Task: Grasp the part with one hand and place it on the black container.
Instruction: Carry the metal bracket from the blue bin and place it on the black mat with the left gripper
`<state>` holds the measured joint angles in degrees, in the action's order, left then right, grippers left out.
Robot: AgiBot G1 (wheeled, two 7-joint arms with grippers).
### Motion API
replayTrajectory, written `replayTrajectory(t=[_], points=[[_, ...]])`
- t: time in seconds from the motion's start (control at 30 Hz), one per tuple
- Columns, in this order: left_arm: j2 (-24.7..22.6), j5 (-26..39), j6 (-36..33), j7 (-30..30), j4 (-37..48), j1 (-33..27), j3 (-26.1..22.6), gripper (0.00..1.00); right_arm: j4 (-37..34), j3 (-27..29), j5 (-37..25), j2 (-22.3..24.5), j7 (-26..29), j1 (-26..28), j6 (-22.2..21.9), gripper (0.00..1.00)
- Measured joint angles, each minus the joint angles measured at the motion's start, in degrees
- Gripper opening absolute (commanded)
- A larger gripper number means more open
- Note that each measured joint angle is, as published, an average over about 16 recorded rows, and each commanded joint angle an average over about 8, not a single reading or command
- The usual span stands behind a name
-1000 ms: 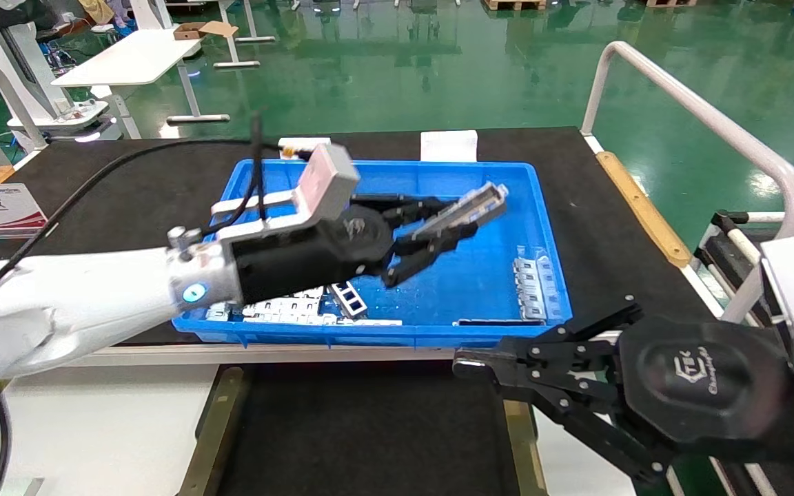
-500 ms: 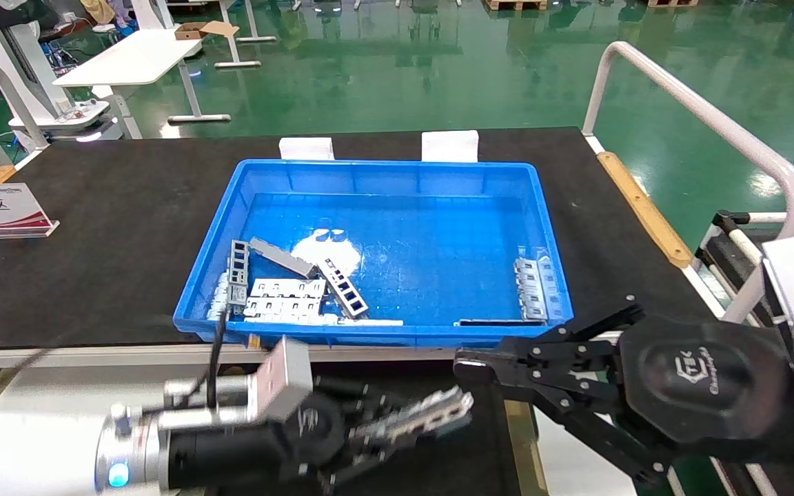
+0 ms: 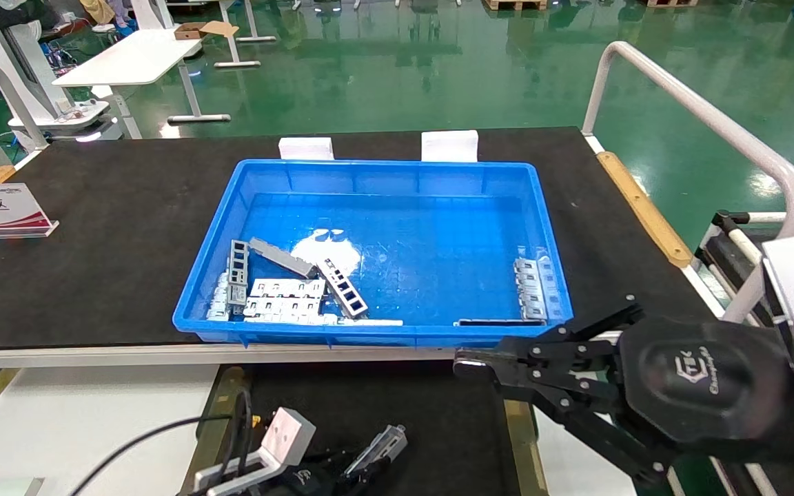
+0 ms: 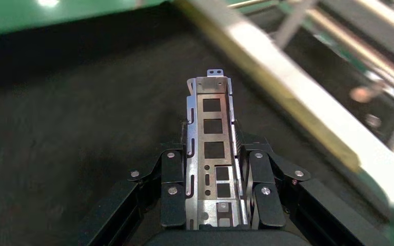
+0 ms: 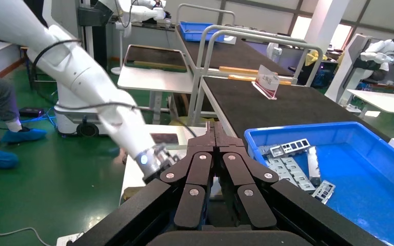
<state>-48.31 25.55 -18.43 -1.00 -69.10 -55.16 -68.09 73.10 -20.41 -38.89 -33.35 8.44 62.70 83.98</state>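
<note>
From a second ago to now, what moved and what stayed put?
The left gripper, shut on the part, went from above the blue bin back toward the robot and down; it now hangs low over the black container, part not yet released. The right gripper stayed parked by the bin's near right corner, and the brackets in the bin did not shift.
</note>
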Motion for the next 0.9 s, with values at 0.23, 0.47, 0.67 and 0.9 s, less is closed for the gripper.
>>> replayTrajectory(t=[0.23, 0.47, 0.67, 0.9], points=[[-6.25, -2.47, 14.03, -2.83, 1.07, 2.62, 1.12, 0.0, 0.0, -0.01, 0.0, 0.0, 0.0, 0.0, 0.0, 0.0], [-12.58, -4.04, 22.42, -4.89, 4.64, 3.45, 3.49, 0.0, 0.0, -0.01, 0.01, 0.0, -0.01, 0.0, -0.01, 0.0], [-16.99, -3.93, 26.02, -5.77, 8.28, 3.98, 6.04, 0.0, 0.0, -0.02, 0.01, 0.01, -0.01, 0.0, -0.01, 0.0], [-20.88, -3.25, 28.0, -6.7, 12.27, 4.63, 8.92, 0.0, 0.0, -0.02, 0.02, 0.01, -0.01, 0.01, -0.01, 0.0]])
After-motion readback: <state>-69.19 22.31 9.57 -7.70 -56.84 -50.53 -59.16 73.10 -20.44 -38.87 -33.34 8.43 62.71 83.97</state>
